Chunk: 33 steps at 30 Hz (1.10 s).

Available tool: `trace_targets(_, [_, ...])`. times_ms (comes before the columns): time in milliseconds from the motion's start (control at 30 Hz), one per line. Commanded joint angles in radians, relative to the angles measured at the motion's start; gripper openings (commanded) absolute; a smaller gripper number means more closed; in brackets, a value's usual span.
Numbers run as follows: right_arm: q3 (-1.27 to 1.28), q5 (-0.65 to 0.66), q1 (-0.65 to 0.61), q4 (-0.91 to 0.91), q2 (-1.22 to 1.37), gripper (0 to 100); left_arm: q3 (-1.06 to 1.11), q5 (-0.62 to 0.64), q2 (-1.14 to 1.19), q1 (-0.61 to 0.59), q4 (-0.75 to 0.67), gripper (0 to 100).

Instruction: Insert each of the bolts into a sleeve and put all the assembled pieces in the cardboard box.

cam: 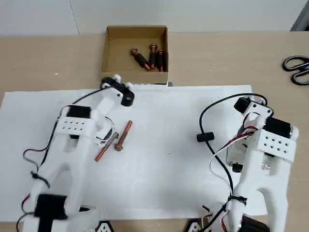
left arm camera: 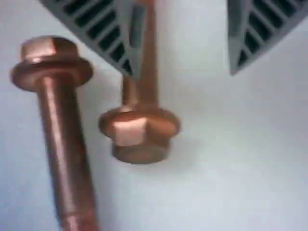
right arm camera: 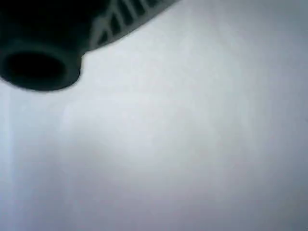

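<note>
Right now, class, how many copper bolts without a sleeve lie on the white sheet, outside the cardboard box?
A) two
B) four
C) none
A: two bolts without sleeves lie side by side on the white sheet, outside the cardboard box.

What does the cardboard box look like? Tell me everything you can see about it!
The cardboard box is brown, roughly square and shallow, with low walls and an open top. It stands flat on the wooden table, at the far edge of the white sheet. Inside lie what look like three copper bolts in dark sleeves, close together toward one side.
</note>
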Motion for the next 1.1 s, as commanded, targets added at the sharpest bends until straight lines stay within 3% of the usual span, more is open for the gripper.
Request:
trace_targets(0, [-0.005,0.002,0.012,-0.016,-0.027,0.5,-0.050,-0.003,0.041,0.002,-0.005,11])
trace_targets(333, [-0.005,0.002,0.012,-0.016,-0.025,0.5,-0.074,0.018,0.163,0.005,-0.015,11])
trace_targets(600, [-0.005,0.002,0.008,-0.016,-0.024,0.5,-0.077,0.018,0.054,0.003,-0.009,12])
trace_targets(867, [-0.005,0.002,0.007,-0.016,-0.024,0.5,-0.124,0.018,-0.118,0.106,0.175,12])
trace_targets(1067, [-0.005,0.002,0.007,-0.016,-0.024,0.5,-0.101,0.020,-0.124,0.126,0.190,12])
